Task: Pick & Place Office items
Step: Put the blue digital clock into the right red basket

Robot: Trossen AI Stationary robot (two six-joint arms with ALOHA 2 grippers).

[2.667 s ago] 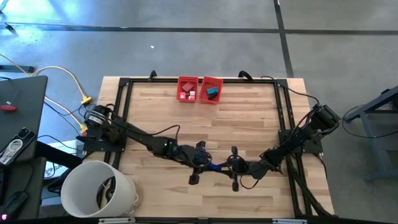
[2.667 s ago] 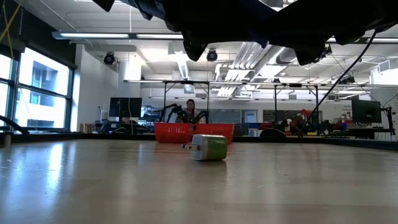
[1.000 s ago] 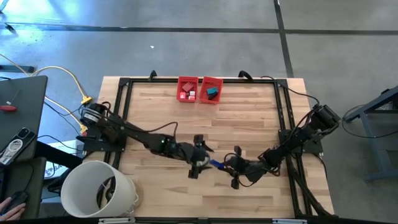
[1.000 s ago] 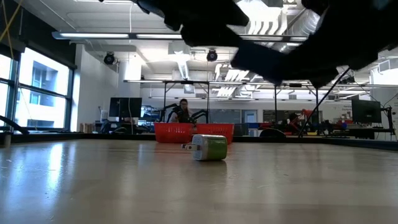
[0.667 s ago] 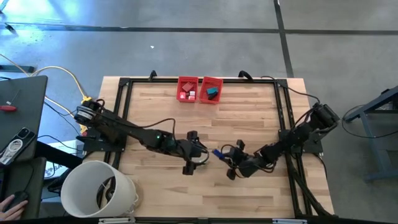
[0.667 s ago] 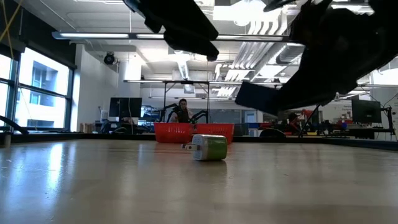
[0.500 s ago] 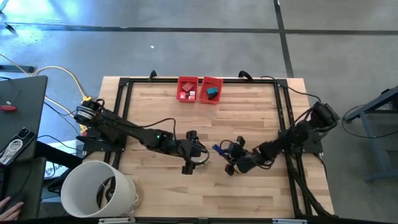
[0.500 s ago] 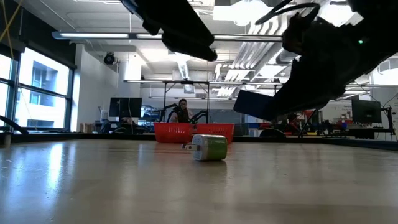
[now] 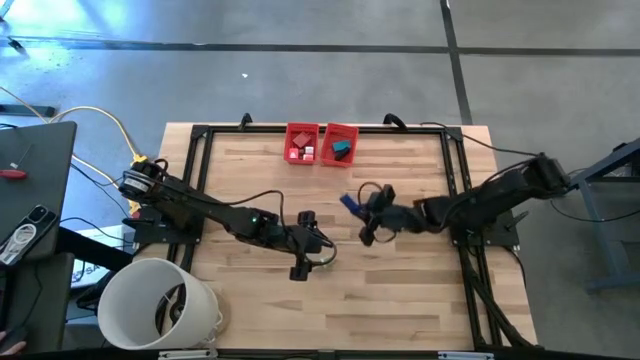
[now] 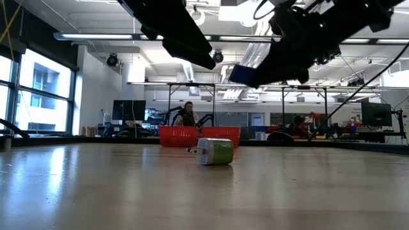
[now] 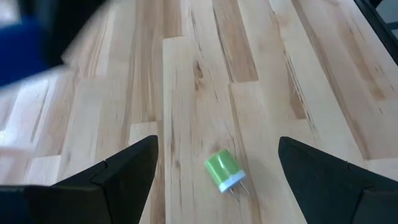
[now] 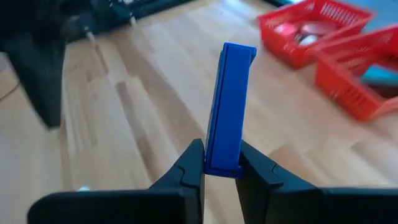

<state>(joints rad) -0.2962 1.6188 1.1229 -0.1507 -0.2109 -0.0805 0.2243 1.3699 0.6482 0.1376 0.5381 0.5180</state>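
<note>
My right gripper hangs over the middle of the table, shut on a flat dark blue piece, which also shows in the high view and the low view. My left gripper is open above the table, left of centre. Below and ahead of its fingers a green and white plug-like piece lies on its side on the wood, touching nothing else; the low view shows this piece too. Two red bins holding small pieces stand at the far edge. My right gripper pinches the blue piece by its near end, one finger on each flat face. The fingers come from the table's right, slanting a little downward. The piece sticks out past the fingertips along their line, on edge and lifted clear of the table.
A big white bucket stands off the table's near left corner. A black frame runs round the tabletop. Bare wood lies between the grippers and the bins. In the low view a person sits far back in the room.
My right gripper has swung toward the table's far edge, nearer the red bins, carrying the blue piece clear of the table. My left gripper has drawn back a little toward the left edge and opened. The green piece has not moved.
</note>
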